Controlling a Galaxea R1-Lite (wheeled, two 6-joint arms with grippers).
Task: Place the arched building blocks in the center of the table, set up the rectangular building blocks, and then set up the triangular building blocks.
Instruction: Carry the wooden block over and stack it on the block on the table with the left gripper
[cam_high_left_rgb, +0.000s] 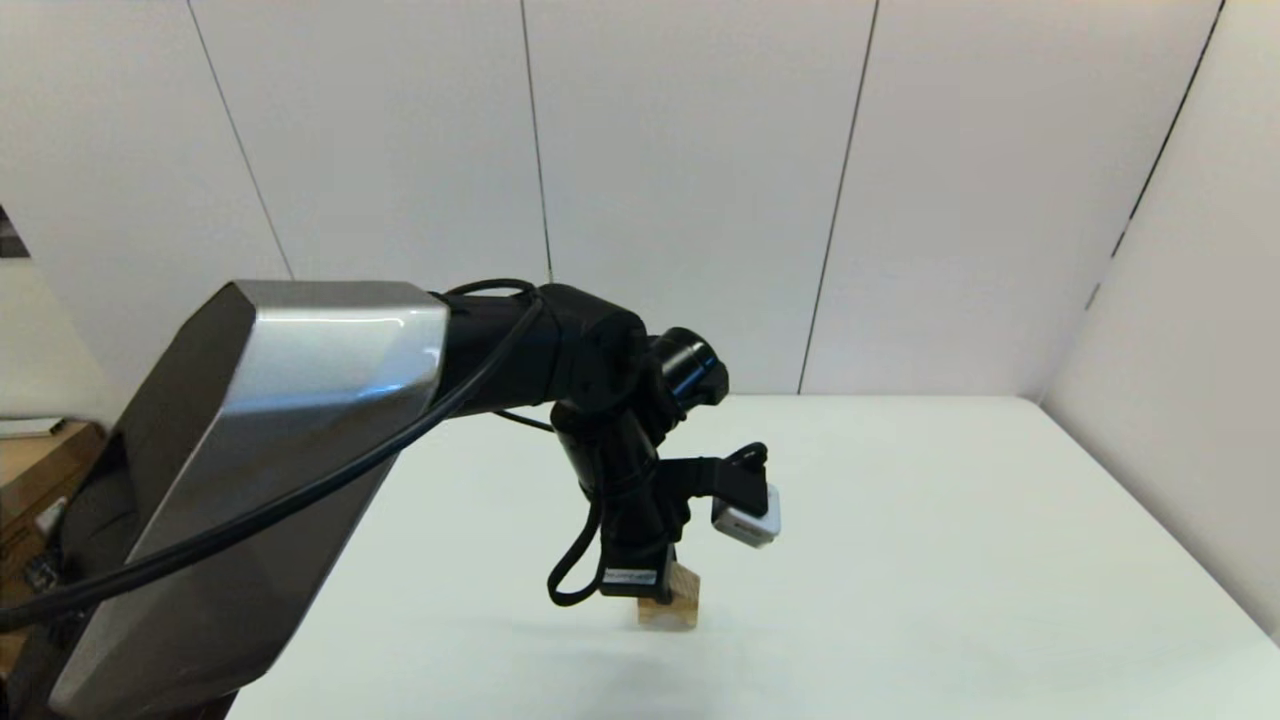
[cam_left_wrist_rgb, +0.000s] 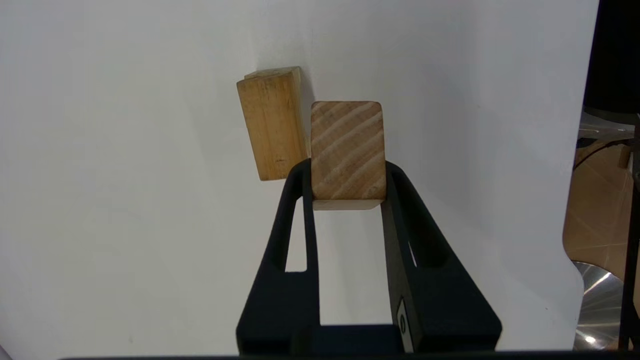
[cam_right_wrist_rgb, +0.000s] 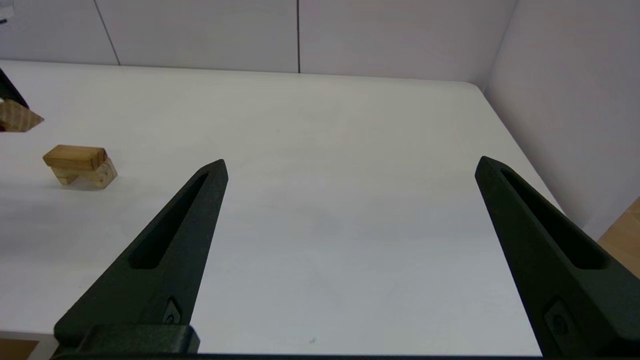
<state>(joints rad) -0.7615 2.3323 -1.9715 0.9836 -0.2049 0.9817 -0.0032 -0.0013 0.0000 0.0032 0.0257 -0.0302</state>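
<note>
three blocks: left pincer (cam_left_wrist_rgb: 348, 172) grips one (cam_left_wrist_rgb: 348, 150), two stacked just beside.

Held block (cam_left_wrist_rgb: 348, 150): light tan, pale diagonal grain stripes on its end face. Block beside it (cam_left_wrist_rgb: 272, 125): darker honey tan, faint straight grain. Table (cam_left_wrist_rgb: 125, 225) plain white, left gripper (cam_left_wrist_rgb: 348, 172) fingers matte black

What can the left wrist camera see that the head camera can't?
Only the left wrist view: a clear look at a second wooden block lying on another beside the striped block. Only the head view: the left arm's silver casing and the wall panels. Both: the left gripper shut on the striped block, over the table. Neither shows the right gripper, parked open.
</note>
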